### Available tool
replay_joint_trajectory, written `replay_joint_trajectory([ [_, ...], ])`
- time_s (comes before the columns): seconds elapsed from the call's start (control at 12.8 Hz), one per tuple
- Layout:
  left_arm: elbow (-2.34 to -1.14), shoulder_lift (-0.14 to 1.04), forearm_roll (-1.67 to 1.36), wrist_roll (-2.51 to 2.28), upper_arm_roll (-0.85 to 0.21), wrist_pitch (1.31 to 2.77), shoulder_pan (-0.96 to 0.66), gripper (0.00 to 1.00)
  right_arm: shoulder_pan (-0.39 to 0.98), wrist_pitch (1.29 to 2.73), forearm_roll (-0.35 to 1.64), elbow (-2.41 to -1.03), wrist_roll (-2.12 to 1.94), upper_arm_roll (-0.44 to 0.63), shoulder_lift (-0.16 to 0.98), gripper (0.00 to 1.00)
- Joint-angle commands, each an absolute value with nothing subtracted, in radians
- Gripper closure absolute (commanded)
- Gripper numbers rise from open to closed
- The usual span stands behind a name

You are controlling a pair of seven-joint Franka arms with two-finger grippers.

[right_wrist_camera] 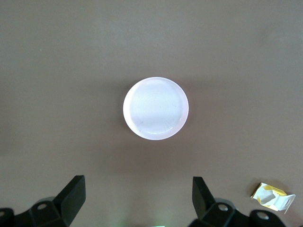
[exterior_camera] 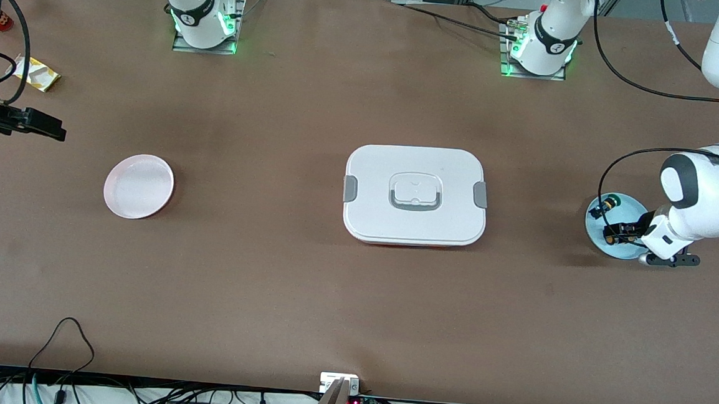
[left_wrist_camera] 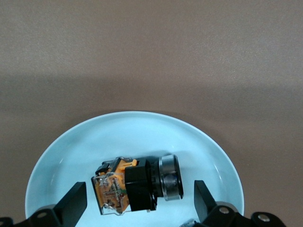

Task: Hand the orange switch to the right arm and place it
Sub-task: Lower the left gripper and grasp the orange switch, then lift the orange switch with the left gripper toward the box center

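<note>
White and boxy, the plastic lidded container (exterior_camera: 415, 195) sits mid-table (exterior_camera: 267, 284). Toward the left arm's end, the small black switch with an orange body (left_wrist_camera: 135, 185) lies on its side in the pale blue round plate (left_wrist_camera: 142, 132). Low over it, the left end effector (left_wrist_camera: 139, 201) is open, fingers on both sides. Over the pink round plate (right_wrist_camera: 155, 108), the right end effector (right_wrist_camera: 138, 194) waits open.

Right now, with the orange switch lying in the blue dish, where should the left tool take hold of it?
Grip the black middle body of the orange switch, coming straight down. It lies on its side in the blue dish, between the open fingers of the left tool, so closing across the body looks likeliest to hold.
</note>
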State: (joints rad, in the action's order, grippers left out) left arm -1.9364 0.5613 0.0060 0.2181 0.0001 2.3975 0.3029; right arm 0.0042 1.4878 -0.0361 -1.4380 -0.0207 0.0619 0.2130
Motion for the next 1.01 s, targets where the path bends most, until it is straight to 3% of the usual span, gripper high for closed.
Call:
replay_joint_trajectory([
  [0.0,-1.925,0.571,-0.005,0.239,-0.008,2.402,0.311,0.01,0.002,1.485,-0.028,-1.417,-0.006,0.057,0.236,0.0],
  [0.39,-1.918,0.581,-0.006,0.227,-0.008,2.399,0.31,0.31,0.002,1.485,-0.028,-1.419,-0.011,0.057,0.241,0.0],
  [0.55,-1.916,0.581,-0.006,0.226,-0.009,2.399,0.31,0.51,0.002,1.486,-0.028,-1.417,-0.011,0.057,0.242,0.0],
  [0.62,-1.916,0.58,-0.008,0.224,-0.011,2.399,0.31,0.56,0.002,1.491,-0.028,-1.419,-0.011,0.057,0.245,0.0],
  [0.94,-1.913,0.549,-0.006,0.229,-0.015,2.387,0.308,0.57,0.003,1.493,-0.026,-1.419,-0.012,0.057,0.245,0.0],
])
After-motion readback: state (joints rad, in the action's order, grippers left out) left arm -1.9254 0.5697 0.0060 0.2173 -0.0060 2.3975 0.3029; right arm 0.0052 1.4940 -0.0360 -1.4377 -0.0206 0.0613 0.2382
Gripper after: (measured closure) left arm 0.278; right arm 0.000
